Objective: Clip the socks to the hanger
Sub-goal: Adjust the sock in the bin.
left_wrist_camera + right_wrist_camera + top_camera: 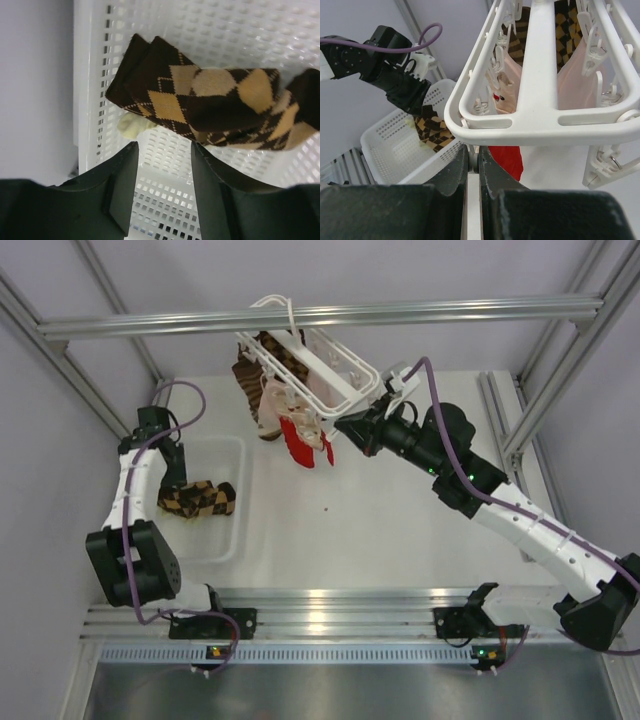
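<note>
One brown and tan check sock (210,100) lies folded in the white basket (95,75), seen from above at the left (198,499). My left gripper (164,146) hangs just above it, open, with nothing between its fingers. The white hanger (330,370) hangs from the top rail, and another check sock (255,375) is clipped to its far side. My right gripper (473,154) is under the hanger's near corner (535,120), shut on a small grey clip part. From above, this gripper (346,427) sits right of the red sock.
A red sock (297,443) and a pale pink sock (278,400) also hang from the hanger. Something pale yellow (131,126) pokes out under the basket sock. The aluminium rail (320,316) and frame posts surround the table.
</note>
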